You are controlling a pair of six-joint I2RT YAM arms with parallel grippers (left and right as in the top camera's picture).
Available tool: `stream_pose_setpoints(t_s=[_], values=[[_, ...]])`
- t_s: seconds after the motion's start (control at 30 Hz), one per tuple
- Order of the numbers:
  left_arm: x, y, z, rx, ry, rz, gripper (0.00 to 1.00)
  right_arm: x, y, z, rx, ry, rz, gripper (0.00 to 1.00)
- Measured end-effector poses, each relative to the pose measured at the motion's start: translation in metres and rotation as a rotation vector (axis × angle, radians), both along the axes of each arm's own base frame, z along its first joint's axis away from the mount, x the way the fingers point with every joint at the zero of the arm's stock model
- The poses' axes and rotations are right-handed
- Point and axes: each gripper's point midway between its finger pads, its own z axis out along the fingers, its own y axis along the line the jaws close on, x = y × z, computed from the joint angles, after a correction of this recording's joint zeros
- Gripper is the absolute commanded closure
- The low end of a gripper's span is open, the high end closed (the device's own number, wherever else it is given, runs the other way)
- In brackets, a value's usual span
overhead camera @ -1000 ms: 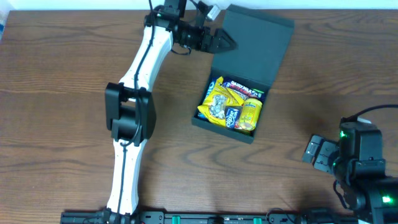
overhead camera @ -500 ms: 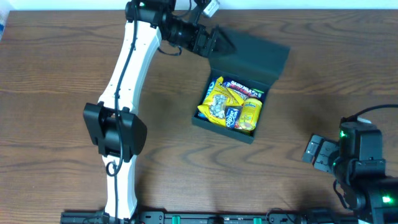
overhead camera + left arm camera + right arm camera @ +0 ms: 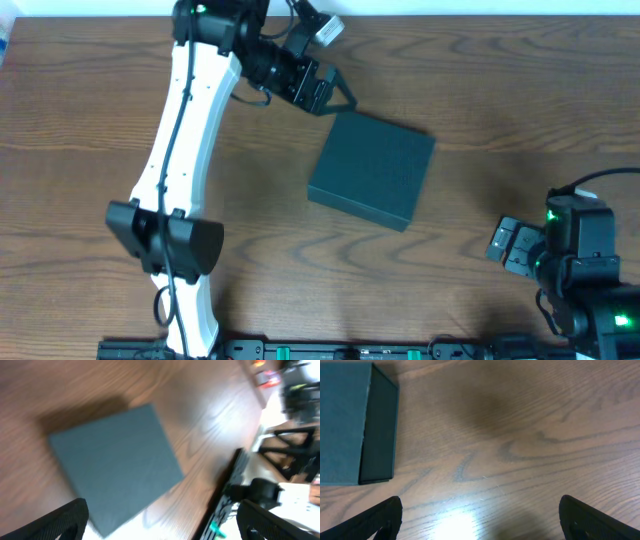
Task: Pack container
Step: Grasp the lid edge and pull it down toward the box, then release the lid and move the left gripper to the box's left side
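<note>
Since the teal-green container (image 3: 371,182) is seen lid-shut on the table (image 3: 90,150), packing is judged essentially done. The left fingers (image 3: 65,517) are held wide open, empty, near its far corner; the right fingers (image 3: 375,517), likewise spread and empty, are parked well apart.

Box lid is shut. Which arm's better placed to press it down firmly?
Probably left. The left gripper, open, hangs just off the box's far left corner. The right gripper, also open, sits apart near the table's front right edge.
</note>
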Motion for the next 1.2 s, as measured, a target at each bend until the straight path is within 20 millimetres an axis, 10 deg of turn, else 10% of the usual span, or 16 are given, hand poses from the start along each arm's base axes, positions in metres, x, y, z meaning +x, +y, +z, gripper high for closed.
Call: stream_pose_setpoints(t_s=[0.6,0.87,1.2], values=[[-0.079,0.096,0.043,0.373,-0.213,0.273,0.04,0.003,0.026,0.001,0.035,-0.010,0.154,0.01],[-0.089,0.112,-0.036,0.389,-0.273,0.385,0.04,-0.002,0.041,0.008,0.045,-0.048,0.233,0.01],[-0.049,0.091,-0.150,0.363,-0.142,0.393,0.04,-0.002,0.041,0.007,0.043,-0.047,0.239,0.01]])
